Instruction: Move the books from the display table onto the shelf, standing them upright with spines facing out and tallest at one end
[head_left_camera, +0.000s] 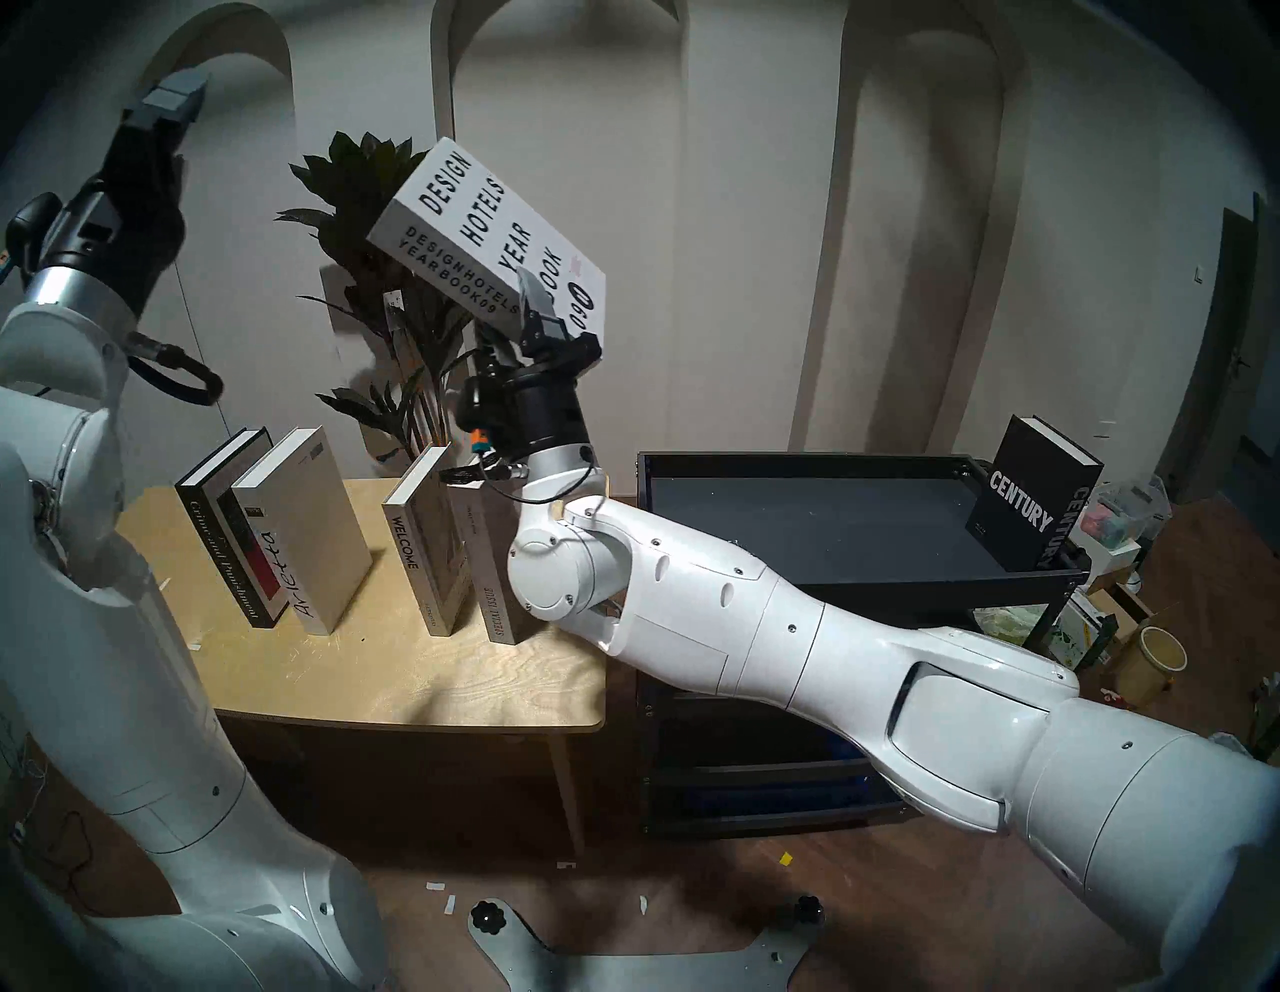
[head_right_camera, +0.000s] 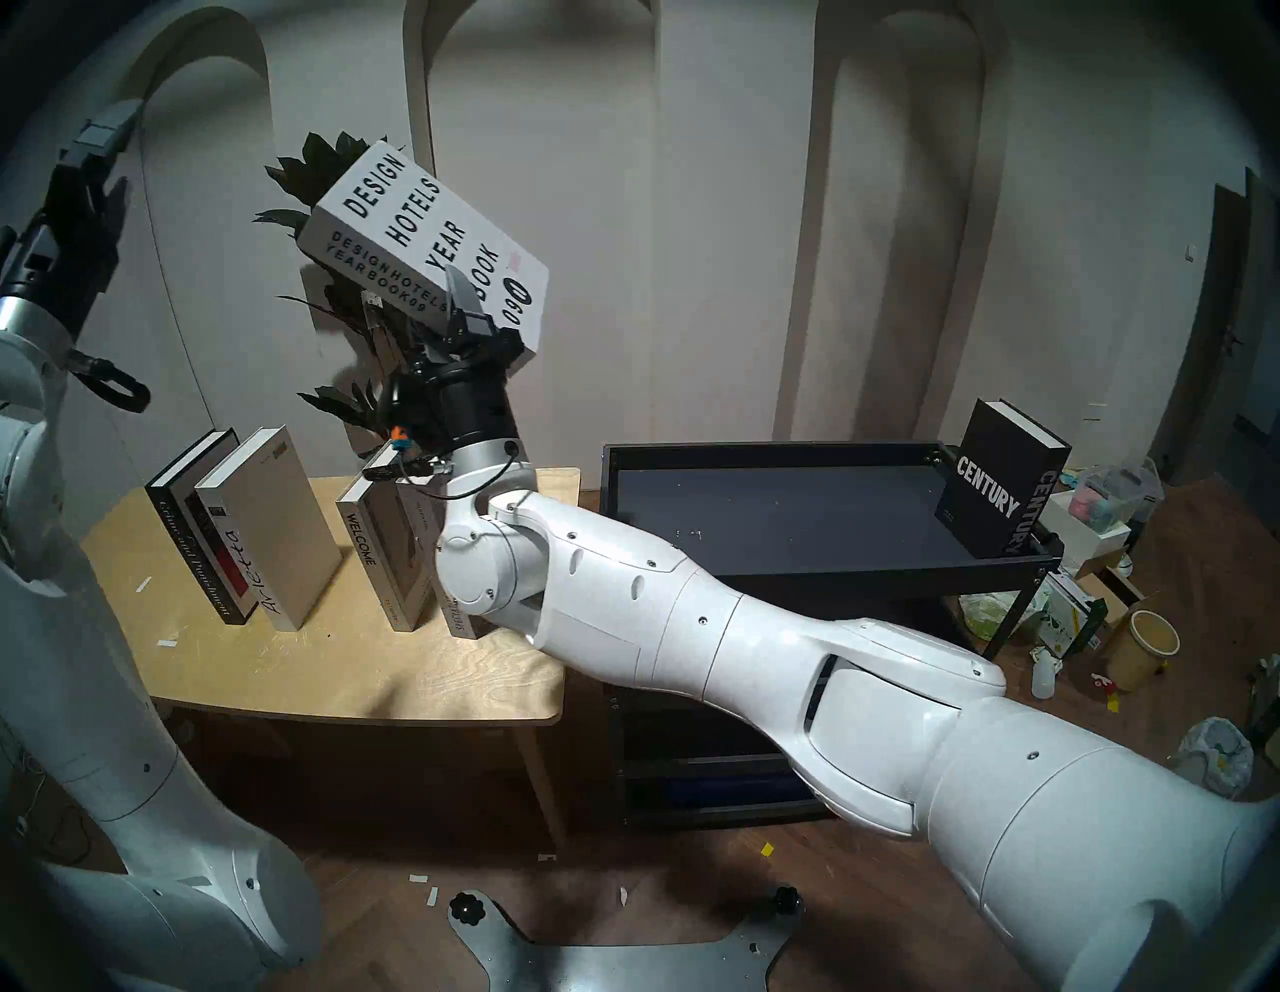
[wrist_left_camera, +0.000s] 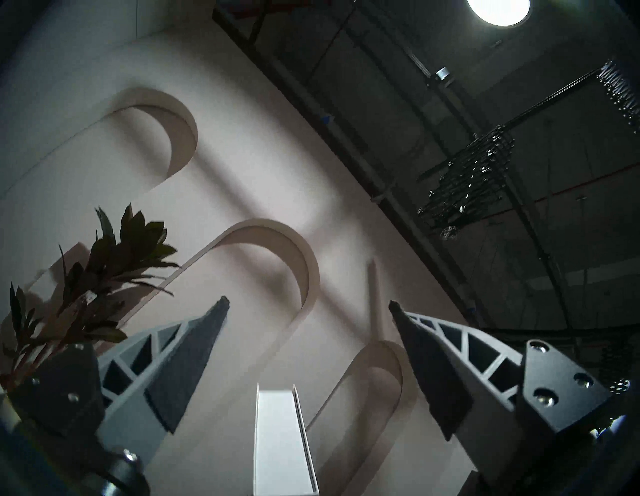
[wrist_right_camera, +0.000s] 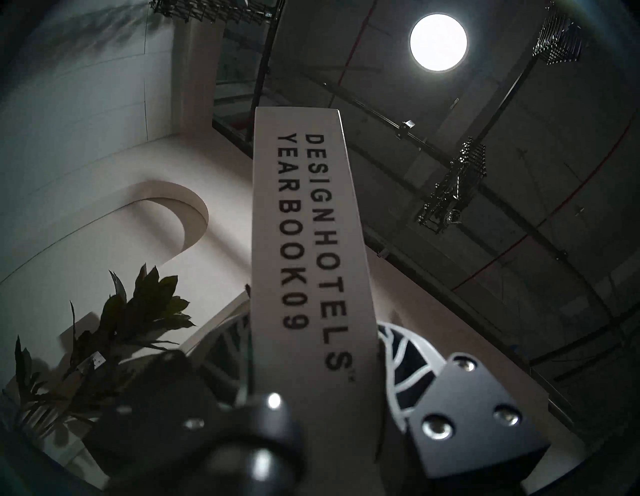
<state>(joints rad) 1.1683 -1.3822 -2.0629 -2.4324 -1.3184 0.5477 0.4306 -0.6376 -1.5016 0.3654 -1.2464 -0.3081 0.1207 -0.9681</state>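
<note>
The left tool (head_left_camera: 166, 104) is raised at far left, spread and empty. Four books (head_left_camera: 346, 533) stand on the table (head_left_camera: 415, 679); above them the right tool (head_left_camera: 533, 312) clamps the tilted Yearbook (head_left_camera: 478, 228). Century (head_left_camera: 1032, 499) stands upright at the rack's (head_left_camera: 796, 512) right end.

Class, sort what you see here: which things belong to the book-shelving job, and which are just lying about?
Job:
- Yearbook, held in the right gripper
- Century, already on the rack
- Crime and Punishment, Arietta, Welcome, Special Issue, upright on the table

Lying about:
- plant
- waste bin
- floor clutter
- left gripper, open, idle
</note>
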